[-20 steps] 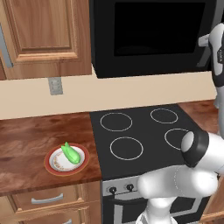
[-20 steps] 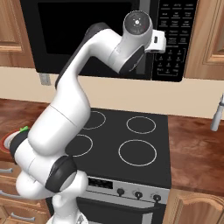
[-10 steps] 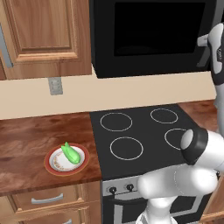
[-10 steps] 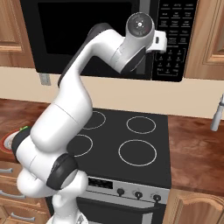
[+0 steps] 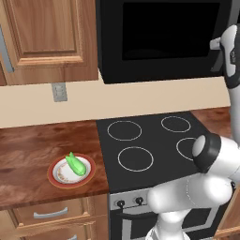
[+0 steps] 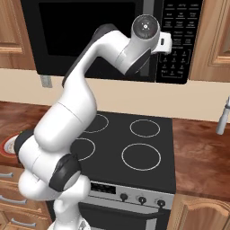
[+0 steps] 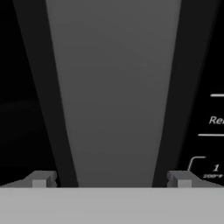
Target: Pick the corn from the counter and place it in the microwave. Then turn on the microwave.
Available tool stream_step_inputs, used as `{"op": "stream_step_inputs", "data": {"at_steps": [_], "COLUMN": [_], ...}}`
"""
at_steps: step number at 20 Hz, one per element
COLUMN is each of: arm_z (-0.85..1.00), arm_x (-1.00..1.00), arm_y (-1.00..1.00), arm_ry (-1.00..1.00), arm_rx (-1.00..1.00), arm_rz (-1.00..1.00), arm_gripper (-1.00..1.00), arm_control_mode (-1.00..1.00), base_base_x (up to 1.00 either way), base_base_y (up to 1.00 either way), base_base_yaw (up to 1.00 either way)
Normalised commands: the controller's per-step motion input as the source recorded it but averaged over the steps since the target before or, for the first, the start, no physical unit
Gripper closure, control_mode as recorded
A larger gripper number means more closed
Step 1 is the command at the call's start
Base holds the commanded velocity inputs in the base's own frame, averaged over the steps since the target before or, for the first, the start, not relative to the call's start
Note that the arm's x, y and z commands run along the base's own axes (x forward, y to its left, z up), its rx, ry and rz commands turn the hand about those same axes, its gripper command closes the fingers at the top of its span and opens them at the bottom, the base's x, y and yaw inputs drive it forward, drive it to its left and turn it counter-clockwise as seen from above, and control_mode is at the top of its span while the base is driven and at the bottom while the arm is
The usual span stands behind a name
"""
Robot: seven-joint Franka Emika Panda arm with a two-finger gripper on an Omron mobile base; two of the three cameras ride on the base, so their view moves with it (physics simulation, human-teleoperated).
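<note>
The green corn (image 5: 75,164) lies on a white red-rimmed plate (image 5: 52,174) on the reddish-brown counter (image 5: 28,145), left of the stove. The black microwave (image 5: 159,37) hangs above the stove with its door shut. My arm reaches up to the door's right edge (image 6: 155,63). In the hand view my gripper (image 7: 111,178) is open, one fingertip on each side of the long grey handle (image 7: 113,96), which runs up between them at close range. The button panel (image 7: 214,120) lies just to the right. Nothing is held.
The black stovetop (image 5: 150,145) with white ring burners lies under the arm. Wooden cabinets (image 5: 47,37) flank the microwave, and a wall outlet (image 5: 58,91) sits below the left one. A pale upright handle (image 6: 222,117) stands at the far right of the counter (image 6: 202,152).
The wrist has crept slightly to the right at the microwave handle. The jaws have stayed open, and the corn and plate have not moved.
</note>
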Motion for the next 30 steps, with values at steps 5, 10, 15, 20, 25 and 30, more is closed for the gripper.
{"op": "stream_step_inputs", "data": {"at_steps": [5, 10, 15, 20, 25, 30], "arm_z": [-0.03, -0.04, -0.03, 0.0, 0.04, 0.04], "arm_x": [0.1, 0.06, 0.02, 0.01, -0.29, -0.55], "arm_y": [-0.01, 0.0, 0.0, 0.0, 0.0, 0.01], "arm_ry": [0.0, 0.0, 0.01, 0.02, -0.03, -0.12], "arm_rx": [0.0, 0.0, 0.0, 0.0, -0.05, -0.08], "arm_rz": [0.0, 0.0, 0.0, 0.0, 0.0, -0.02], "arm_gripper": [-1.0, 1.0, 1.0, 1.0, 1.0, 1.0], "arm_control_mode": [-1.0, -1.0, -1.0, -1.0, -1.0, -1.0], "base_base_x": [0.0, 0.0, 0.0, 0.0, 0.0, 0.0], "base_base_y": [0.0, 0.0, 0.0, 0.0, 0.0, 0.0], "base_base_yaw": [0.0, 0.0, 0.0, 0.0, 0.0, 0.0]}}
